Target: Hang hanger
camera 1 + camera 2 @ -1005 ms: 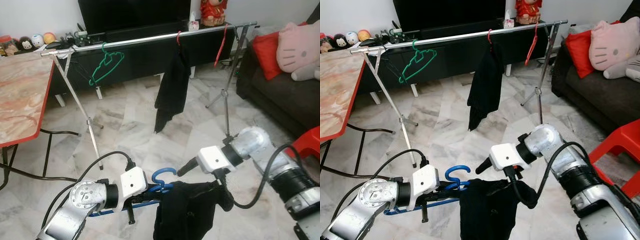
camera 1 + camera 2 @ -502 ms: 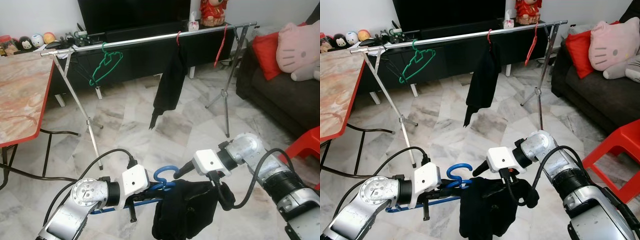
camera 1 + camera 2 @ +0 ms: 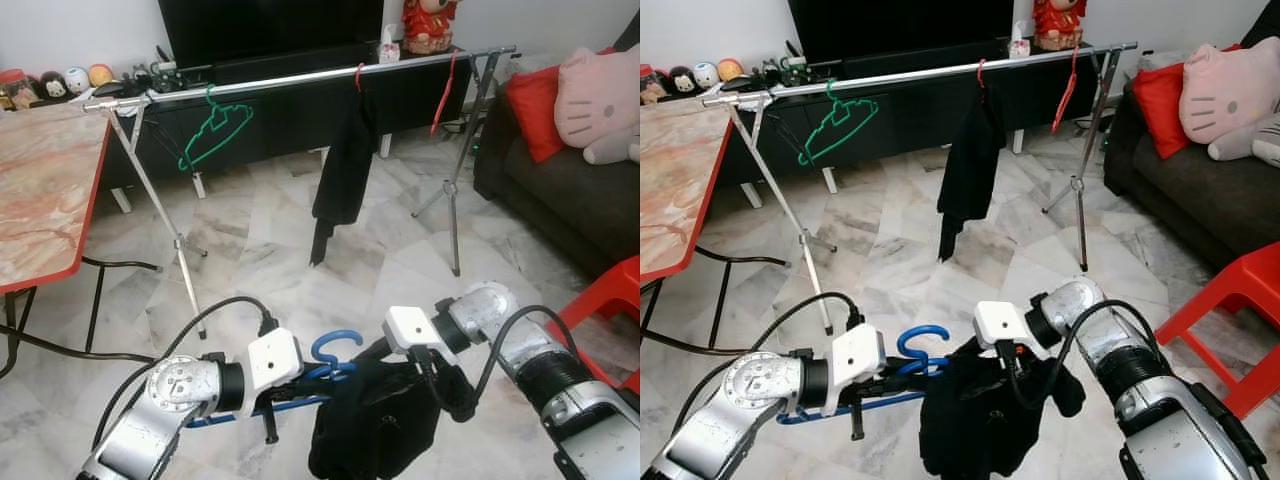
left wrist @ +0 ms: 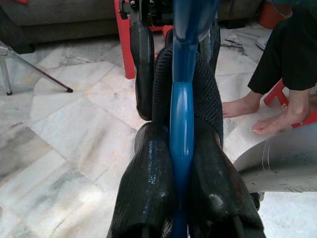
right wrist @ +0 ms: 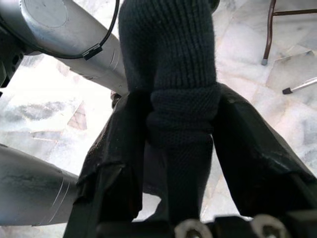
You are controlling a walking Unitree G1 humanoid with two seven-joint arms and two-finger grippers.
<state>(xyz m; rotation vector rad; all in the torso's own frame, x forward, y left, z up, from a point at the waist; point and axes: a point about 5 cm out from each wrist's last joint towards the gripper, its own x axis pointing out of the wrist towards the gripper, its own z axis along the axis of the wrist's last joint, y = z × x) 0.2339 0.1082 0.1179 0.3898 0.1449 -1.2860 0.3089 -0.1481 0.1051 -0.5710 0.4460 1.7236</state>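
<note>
Low at 6 o'clock in the head views, the left gripper [image 4: 182, 163] pinches the blue hanger [image 3: 325, 365] tight between its two black fingers [image 4: 148, 183], the plastic bar running straight up the middle of the grip. At about 5 o'clock the right gripper [image 5: 181, 124] is closed on a fold of the black knit garment [image 3: 375, 425] that is draped over the hanger and sags toward the marble floor [image 3: 260, 240].

Well apart, across 11 to 1 o'clock, stands the silver clothes rail [image 3: 300, 78], carrying a green hanger [image 3: 213, 128], a dark garment on a red hanger [image 3: 345, 165] and a second red hanger [image 3: 443, 95]. The bare stretch between the green hanger and the dark garment, near 12 o'clock, looks the likeliest landing place.

To do this step well, the garment probably needs seating evenly on both shoulders before the right gripper lets go, or it may slide off during the lift. The blue hook, curling at the hanger's top, should be kept upright and turned to face the rail. A bare foot of a person [image 4: 270, 124] shows in the left wrist view, so the lift wants care.
</note>
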